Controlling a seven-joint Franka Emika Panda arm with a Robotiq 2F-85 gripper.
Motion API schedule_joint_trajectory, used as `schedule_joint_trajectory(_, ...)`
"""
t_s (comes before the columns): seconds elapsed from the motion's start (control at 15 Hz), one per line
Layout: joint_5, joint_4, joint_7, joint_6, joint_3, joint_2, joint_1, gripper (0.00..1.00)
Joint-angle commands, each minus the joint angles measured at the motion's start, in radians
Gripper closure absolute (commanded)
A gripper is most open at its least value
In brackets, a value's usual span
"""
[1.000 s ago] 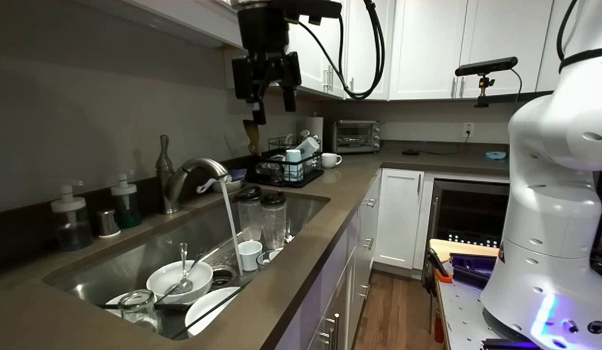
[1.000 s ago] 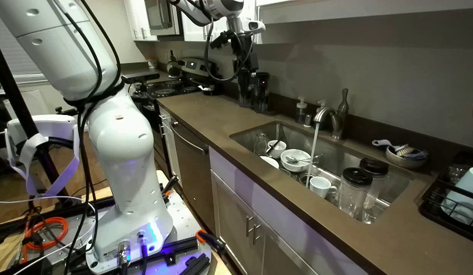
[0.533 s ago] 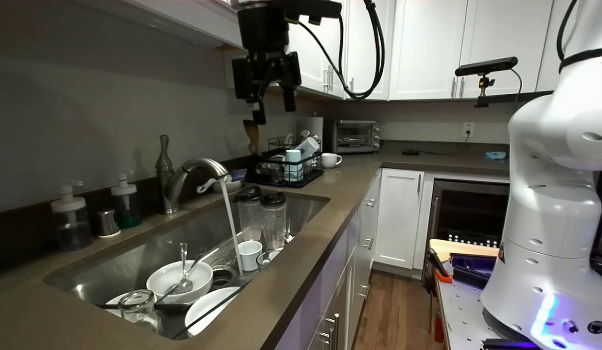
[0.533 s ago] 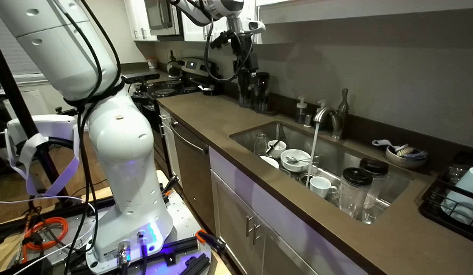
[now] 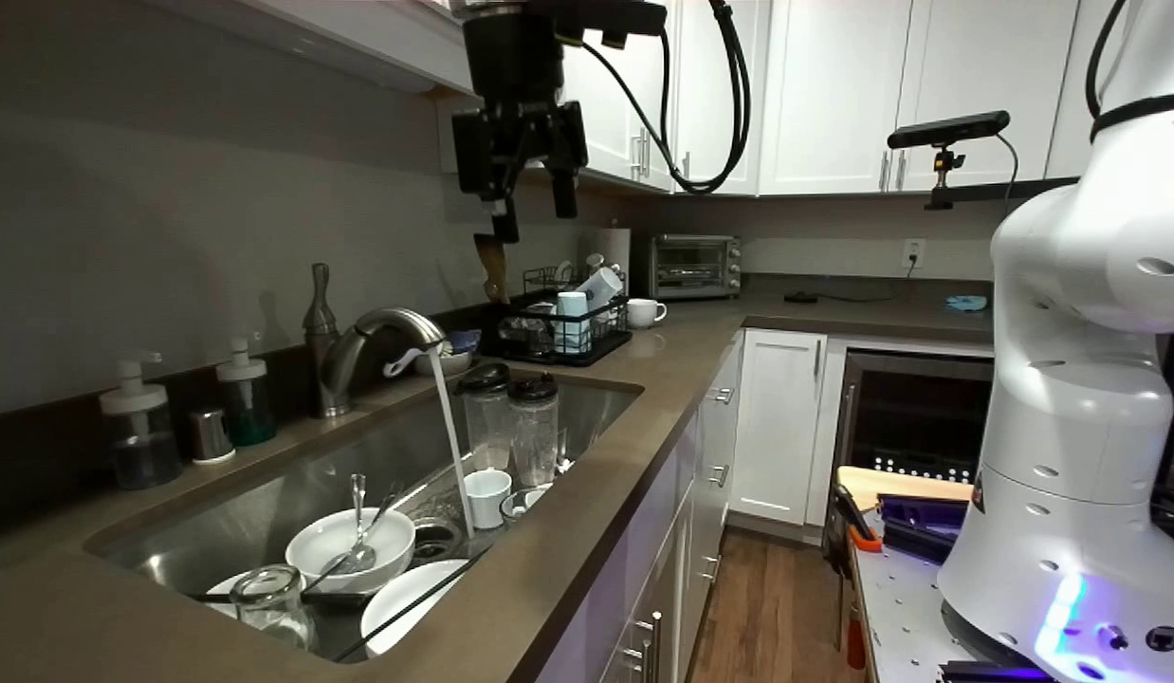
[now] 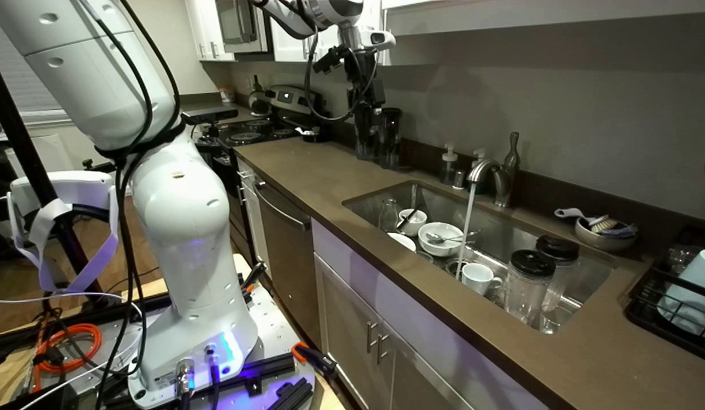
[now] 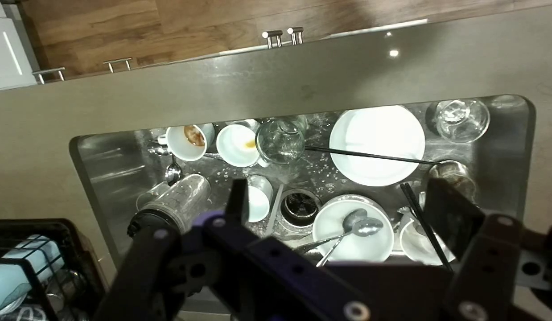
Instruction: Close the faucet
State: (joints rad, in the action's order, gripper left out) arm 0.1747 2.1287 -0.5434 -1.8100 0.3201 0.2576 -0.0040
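Nothing is visibly shifting: the spread, empty jaws are still hanging, the faucet (image 5: 343, 359) below is running, closing seemingly waiting.

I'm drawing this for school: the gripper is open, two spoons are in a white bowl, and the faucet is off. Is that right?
Almost! The faucet isn't off: water runs from it into the sink in both exterior views. The rest is right: the gripper is open, and two spoons are in a white bowl.

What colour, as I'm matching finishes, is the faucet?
The faucet is silver-grey, showing best in an exterior view.
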Motion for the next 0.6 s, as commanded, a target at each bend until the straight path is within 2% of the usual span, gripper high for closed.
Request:
schedule_joint_trajectory(0.0, 0.019, 0.012, -0.068, -0.001, -0.022, 0.006, 0.045, 0.00)
schedule_joint_trajectory(0.33, 0.021, 0.045, -0.188, -0.085, -0.013, -0.012, 0.084, 0.00)
schedule_joint_trajectory(0.53, 0.041, 0.033, -0.212, -0.100, -0.019, -0.013, 0.092, 0.00)
